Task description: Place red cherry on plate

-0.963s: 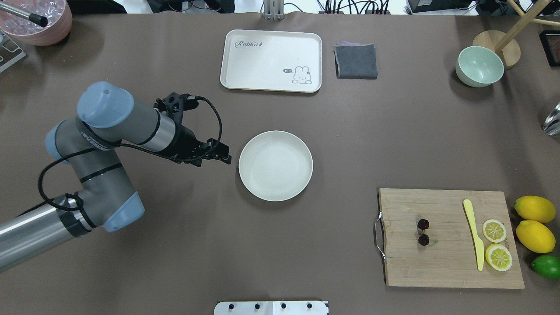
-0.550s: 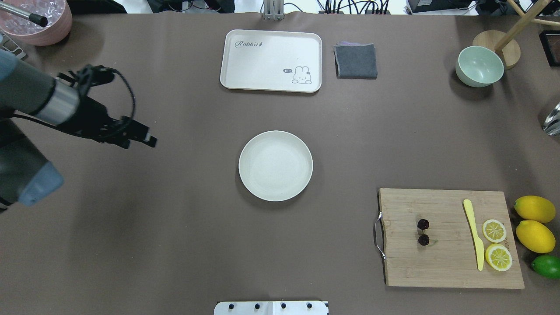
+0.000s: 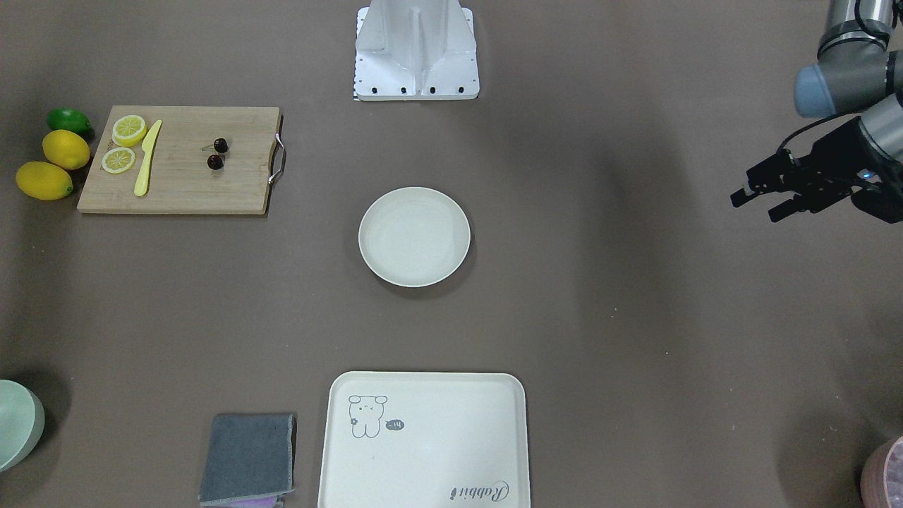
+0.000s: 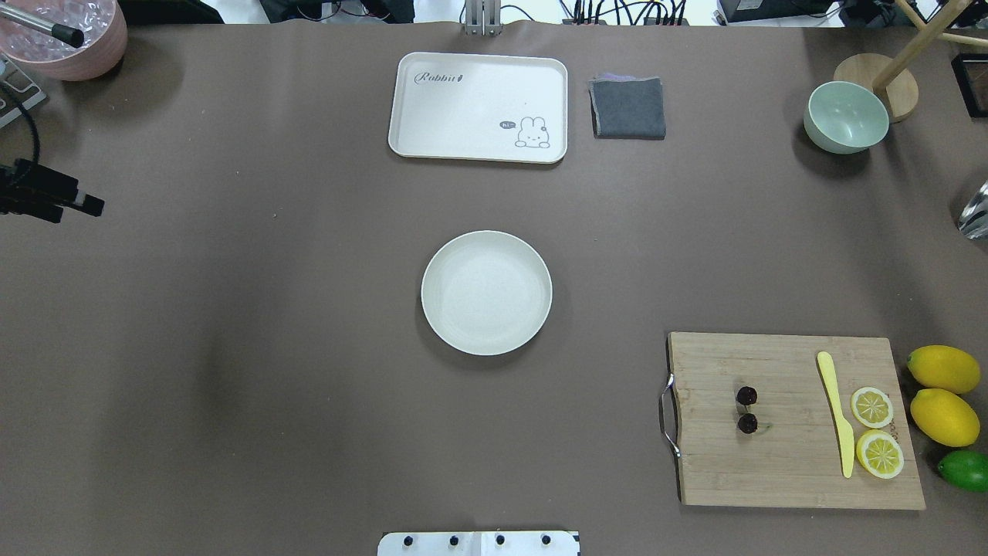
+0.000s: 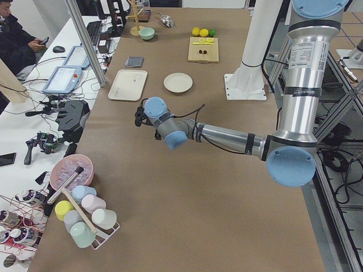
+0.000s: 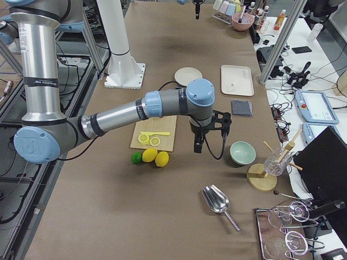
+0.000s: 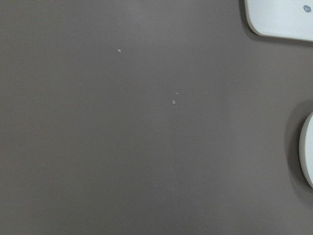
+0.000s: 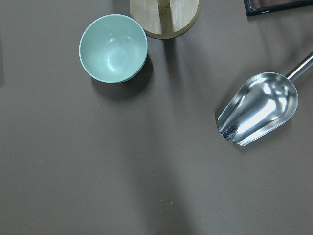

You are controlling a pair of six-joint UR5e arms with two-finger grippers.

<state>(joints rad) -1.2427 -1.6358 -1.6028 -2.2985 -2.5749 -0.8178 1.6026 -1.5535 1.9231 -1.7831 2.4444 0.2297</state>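
Note:
The red cherry (image 4: 746,409) is a dark pair lying on the wooden cutting board (image 4: 772,471) at the front right, also seen in the front-facing view (image 3: 217,154). The plate (image 4: 486,293), round and cream-white, sits empty at the table's middle (image 3: 414,236). My left gripper (image 4: 76,210) hangs open and empty at the far left edge, well away from both (image 3: 755,206). My right gripper (image 6: 197,146) shows only in the exterior right view, past the board's right end near the green bowl, and it is open.
On the board lie a yellow knife (image 4: 837,413) and two lemon slices (image 4: 872,407). Two lemons (image 4: 943,394) and a lime (image 4: 965,469) sit right of it. A cream tray (image 4: 478,106), grey cloth (image 4: 627,107), green bowl (image 4: 846,116) and metal scoop (image 8: 259,110) stand farther back.
My left arm has swung away from beside the plate to the table's far left edge. The cherry and plate have not moved.

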